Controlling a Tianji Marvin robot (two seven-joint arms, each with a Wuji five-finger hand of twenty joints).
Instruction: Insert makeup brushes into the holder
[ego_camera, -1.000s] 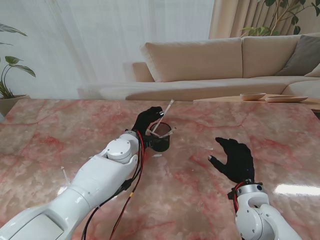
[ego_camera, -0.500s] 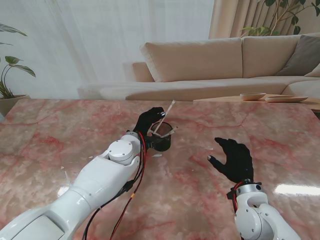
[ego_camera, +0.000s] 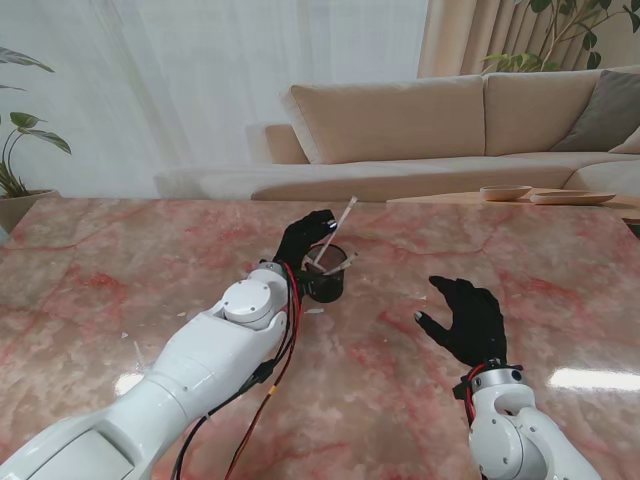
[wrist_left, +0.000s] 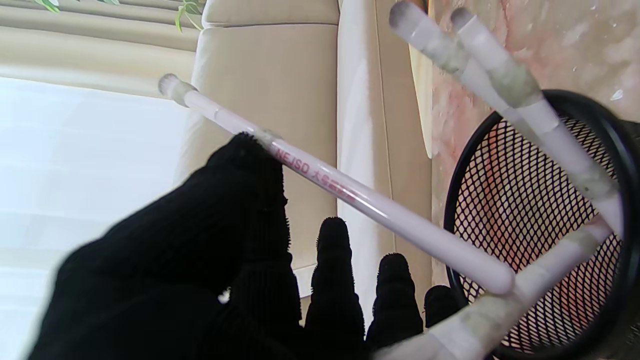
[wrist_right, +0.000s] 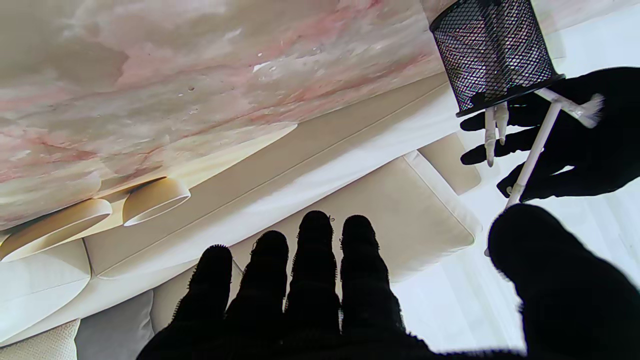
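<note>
The step in hand was the insertion itself: the left hand (ego_camera: 303, 240) pinched a pale brush (wrist_left: 345, 190) between thumb and forefinger, its lower end poised at the rim of the black mesh holder (ego_camera: 325, 281), which stood mid-bench at about 12 o'clock from the robot. Three brushes already leaned inside. The next move likely called for tipping the brush steeper, lowering the end past the rim, then loosening the pinch. The right hand (ego_camera: 467, 318) hovered at 4 o'clock from the holder, well apart, fingers spread, holding nothing.
</note>
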